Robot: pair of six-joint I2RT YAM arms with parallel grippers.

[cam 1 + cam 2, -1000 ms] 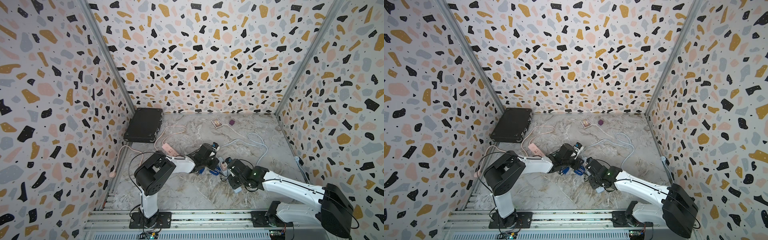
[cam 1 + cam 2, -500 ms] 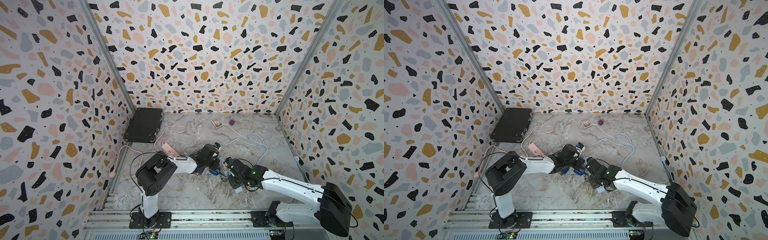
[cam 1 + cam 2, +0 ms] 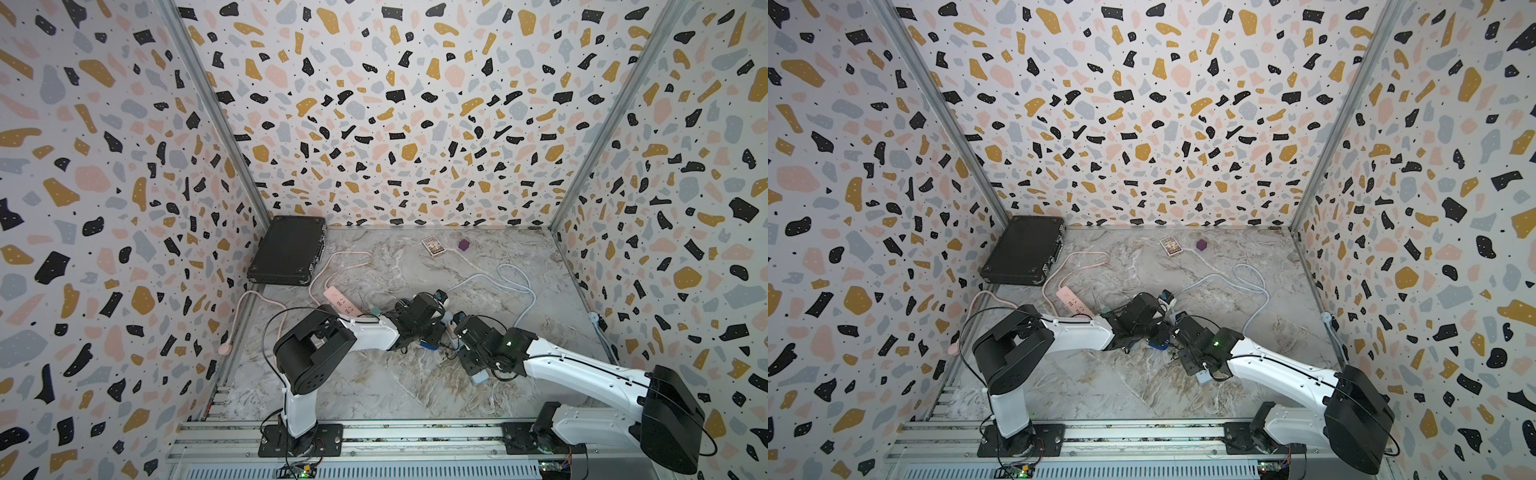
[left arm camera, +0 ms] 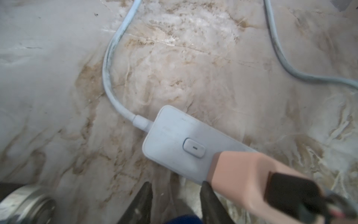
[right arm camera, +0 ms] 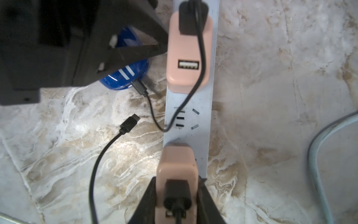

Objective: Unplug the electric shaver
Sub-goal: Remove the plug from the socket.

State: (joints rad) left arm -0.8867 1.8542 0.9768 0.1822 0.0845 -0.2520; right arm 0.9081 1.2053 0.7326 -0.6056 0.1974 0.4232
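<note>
– Terrazzo-print walls (image 3: 374, 104) boxed in a marble table (image 3: 374, 386). Where was the shaver?

– The blue shaver (image 5: 120, 82) lay near the table's middle, a touch toward 6 o'clock. It was at roughly 8 o'clock from the right hand (image 5: 177, 179) and just beside the white power strip (image 5: 193, 116).

– And the hands?

– The left hand (image 4: 176, 184) stood released, its fingers (image 4: 144, 201) spread either side of the shaver and gripping nothing I could see. The right hand was clenched on the near pink adapter (image 5: 177, 161), which sat in the strip.

– Was that the adapter that mattered?

– Probably not. Its lead ended in a loose connector (image 5: 130, 122) lying bare on the marble. The lead whose small plug (image 5: 139, 87) met the shaver's end ran back to the far pink adapter (image 5: 188, 48). That plug looked seated, though the view was soft.

– So what would have made the step go well?

– I judged that one hand had to pin the shaver while something held the small plug. Otherwise the lead would only trail along. The left hand could have closed squarely across the body's widest part, since the glossy shell looked slippery. The pull should then have run straight along the plug's own line, slow and short. A sideways tug risked bending the plug or dragging the strip, so the right hand's clamp seemed useful as a brace.
</note>
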